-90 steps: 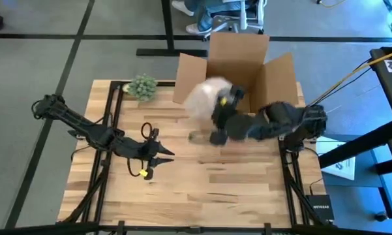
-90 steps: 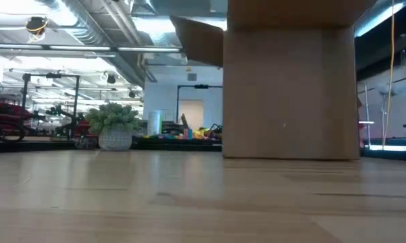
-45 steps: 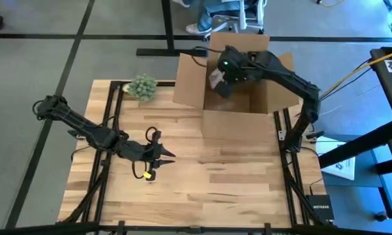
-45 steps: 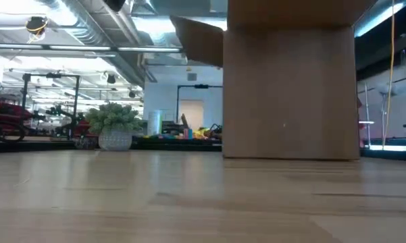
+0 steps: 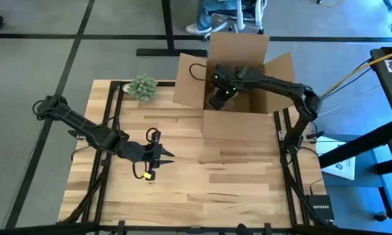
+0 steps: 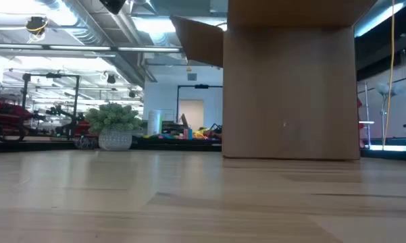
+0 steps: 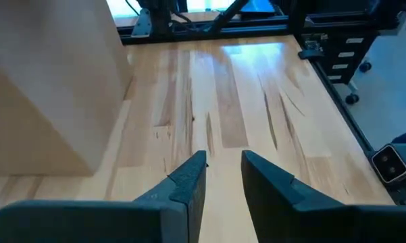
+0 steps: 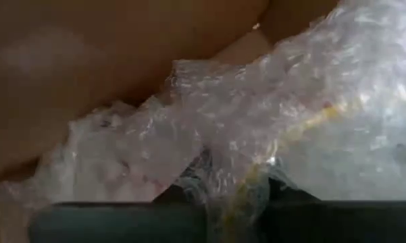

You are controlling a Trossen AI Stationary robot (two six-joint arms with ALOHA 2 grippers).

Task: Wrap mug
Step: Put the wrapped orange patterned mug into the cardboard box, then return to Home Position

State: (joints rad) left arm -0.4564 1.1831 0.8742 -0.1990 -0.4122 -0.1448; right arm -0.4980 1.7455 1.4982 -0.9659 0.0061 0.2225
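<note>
The right end effector (image 5: pixel 219 98) is sunk inside the box (image 5: pixel 248 124), clenched on bubble wrap (image 8: pixel 257 135); the mug's orientation cannot be told.

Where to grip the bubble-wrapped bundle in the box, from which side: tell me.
Probably pinch the bubble-wrapped bundle by its crumpled loose fold, coming from above: the cardboard box walls block every side, and only its top is open.

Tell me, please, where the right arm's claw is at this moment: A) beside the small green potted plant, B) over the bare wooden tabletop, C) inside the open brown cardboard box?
C: the right claw reaches down into the open brown cardboard box, pressed against clear bubble wrap.
</note>
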